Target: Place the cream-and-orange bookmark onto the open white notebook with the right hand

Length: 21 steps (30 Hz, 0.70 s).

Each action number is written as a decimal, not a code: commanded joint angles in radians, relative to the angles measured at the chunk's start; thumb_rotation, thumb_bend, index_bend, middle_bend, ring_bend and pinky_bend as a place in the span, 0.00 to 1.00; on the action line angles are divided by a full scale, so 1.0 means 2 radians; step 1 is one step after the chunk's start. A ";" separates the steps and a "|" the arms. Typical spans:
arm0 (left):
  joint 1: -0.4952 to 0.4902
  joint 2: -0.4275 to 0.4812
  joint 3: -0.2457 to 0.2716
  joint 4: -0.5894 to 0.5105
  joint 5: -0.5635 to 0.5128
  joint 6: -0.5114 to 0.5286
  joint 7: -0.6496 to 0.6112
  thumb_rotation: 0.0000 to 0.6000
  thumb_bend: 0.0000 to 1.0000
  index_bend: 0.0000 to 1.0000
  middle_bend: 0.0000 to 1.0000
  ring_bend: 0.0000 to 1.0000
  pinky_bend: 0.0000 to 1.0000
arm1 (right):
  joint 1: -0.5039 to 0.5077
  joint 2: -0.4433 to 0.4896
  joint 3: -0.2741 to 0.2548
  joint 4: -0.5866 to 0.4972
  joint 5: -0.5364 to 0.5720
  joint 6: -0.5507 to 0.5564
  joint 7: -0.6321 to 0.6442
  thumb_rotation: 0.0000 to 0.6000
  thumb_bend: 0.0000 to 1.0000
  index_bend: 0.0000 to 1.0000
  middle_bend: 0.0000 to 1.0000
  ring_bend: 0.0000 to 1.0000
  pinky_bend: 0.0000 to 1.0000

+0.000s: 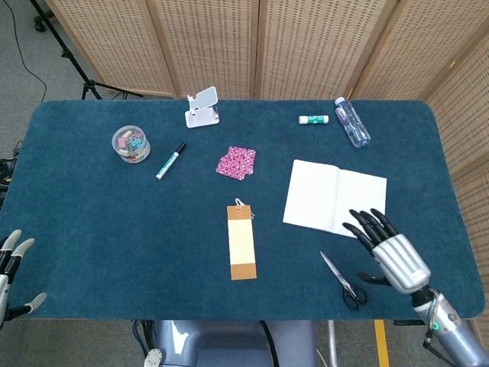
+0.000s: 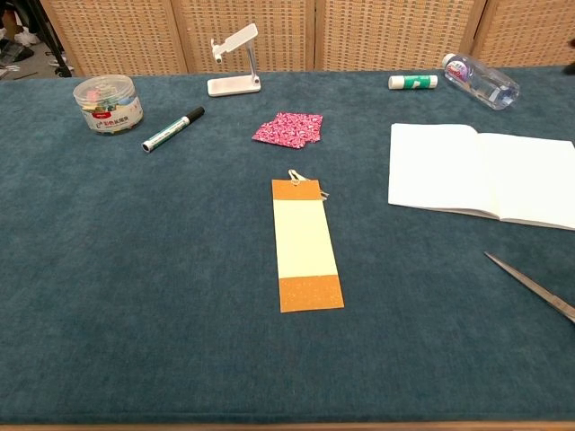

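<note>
The cream-and-orange bookmark (image 1: 242, 242) (image 2: 305, 245) lies flat at the table's middle front, its ring end pointing away from me. To its right the open white notebook (image 1: 330, 198) (image 2: 476, 172) lies flat. My right hand (image 1: 390, 250) hovers over the notebook's near right corner with fingers spread, holding nothing, well to the right of the bookmark. My left hand (image 1: 11, 267) shows at the far left edge, off the table, fingers apart and empty. Only my right hand's fingertips appear in the chest view, at its right edge.
Scissors (image 1: 343, 280) (image 2: 535, 287) lie just left of my right hand. A pink patterned cloth (image 1: 235, 162), green marker (image 1: 170, 160), clip tub (image 1: 131, 144), white phone stand (image 1: 202, 106), glue stick (image 1: 313, 119) and plastic bottle (image 1: 351, 121) sit farther back.
</note>
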State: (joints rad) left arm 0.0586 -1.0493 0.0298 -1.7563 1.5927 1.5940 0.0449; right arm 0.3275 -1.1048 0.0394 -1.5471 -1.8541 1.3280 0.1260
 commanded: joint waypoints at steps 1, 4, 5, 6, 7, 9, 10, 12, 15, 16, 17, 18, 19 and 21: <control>-0.006 -0.004 -0.008 -0.003 -0.015 -0.011 0.007 1.00 0.00 0.00 0.00 0.00 0.00 | 0.081 -0.004 0.009 0.032 -0.045 -0.076 0.012 1.00 0.00 0.14 0.00 0.00 0.00; -0.012 -0.005 -0.009 -0.005 -0.024 -0.025 0.015 1.00 0.00 0.00 0.00 0.00 0.00 | 0.125 -0.024 0.013 0.050 -0.073 -0.105 0.005 1.00 0.00 0.14 0.00 0.00 0.00; -0.014 -0.005 -0.009 -0.006 -0.025 -0.028 0.017 1.00 0.00 0.00 0.00 0.00 0.00 | 0.137 -0.031 0.013 0.056 -0.083 -0.110 0.001 1.00 0.00 0.14 0.00 0.00 0.00; -0.015 -0.005 -0.009 -0.006 -0.026 -0.031 0.020 1.00 0.00 0.00 0.00 0.00 0.00 | 0.150 -0.039 0.014 0.062 -0.093 -0.117 -0.004 1.00 0.00 0.14 0.00 0.00 0.00; -0.017 -0.006 -0.010 -0.007 -0.028 -0.034 0.024 1.00 0.00 0.00 0.00 0.00 0.00 | 0.166 -0.050 0.013 0.070 -0.104 -0.127 -0.008 1.00 0.00 0.14 0.00 0.00 0.00; -0.019 -0.007 -0.012 -0.008 -0.033 -0.038 0.029 1.00 0.00 0.00 0.00 0.00 0.00 | 0.194 -0.067 0.011 0.080 -0.120 -0.145 -0.013 1.00 0.00 0.14 0.00 0.00 0.00; -0.020 -0.008 -0.013 -0.009 -0.036 -0.039 0.030 1.00 0.00 0.00 0.00 0.00 0.00 | 0.205 -0.074 0.010 0.083 -0.126 -0.152 -0.015 1.00 0.00 0.14 0.00 0.00 0.00; -0.022 -0.009 -0.015 -0.010 -0.043 -0.043 0.033 1.00 0.00 0.00 0.00 0.00 0.00 | 0.228 -0.088 0.009 0.093 -0.137 -0.165 -0.020 1.00 0.00 0.14 0.00 0.00 0.00; -0.024 -0.010 -0.018 -0.011 -0.052 -0.047 0.036 1.00 0.00 0.00 0.00 0.00 0.00 | 0.256 -0.106 0.007 0.104 -0.147 -0.183 -0.023 1.00 0.00 0.14 0.00 0.00 0.00; -0.025 -0.010 -0.019 -0.011 -0.055 -0.048 0.037 1.00 0.00 0.00 0.00 0.00 0.00 | 0.266 -0.114 0.007 0.109 -0.151 -0.189 -0.025 1.00 0.00 0.15 0.00 0.00 0.00; -0.026 -0.011 -0.020 -0.011 -0.057 -0.050 0.038 1.00 0.00 0.00 0.00 0.00 0.00 | 0.277 -0.123 0.007 0.116 -0.155 -0.194 -0.026 1.00 0.00 0.15 0.00 0.00 0.00; -0.026 -0.011 -0.021 -0.011 -0.060 -0.051 0.039 1.00 0.00 0.00 0.00 0.00 0.00 | 0.285 -0.132 0.007 0.123 -0.157 -0.197 -0.026 1.00 0.00 0.16 0.00 0.00 0.00; -0.027 -0.012 -0.021 -0.012 -0.062 -0.054 0.040 1.00 0.00 0.00 0.00 0.00 0.00 | 0.295 -0.145 0.006 0.134 -0.159 -0.198 -0.023 1.00 0.00 0.16 0.00 0.00 0.00; -0.029 -0.012 -0.021 -0.012 -0.064 -0.057 0.041 1.00 0.00 0.00 0.00 0.00 0.00 | 0.308 -0.159 0.004 0.149 -0.161 -0.200 -0.023 1.00 0.00 0.17 0.00 0.00 0.00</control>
State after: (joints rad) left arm 0.0024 -1.0726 -0.0120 -1.7800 1.4657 1.4824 0.1265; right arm 0.9195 -1.3931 0.0522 -1.2791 -2.1649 0.9397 0.0808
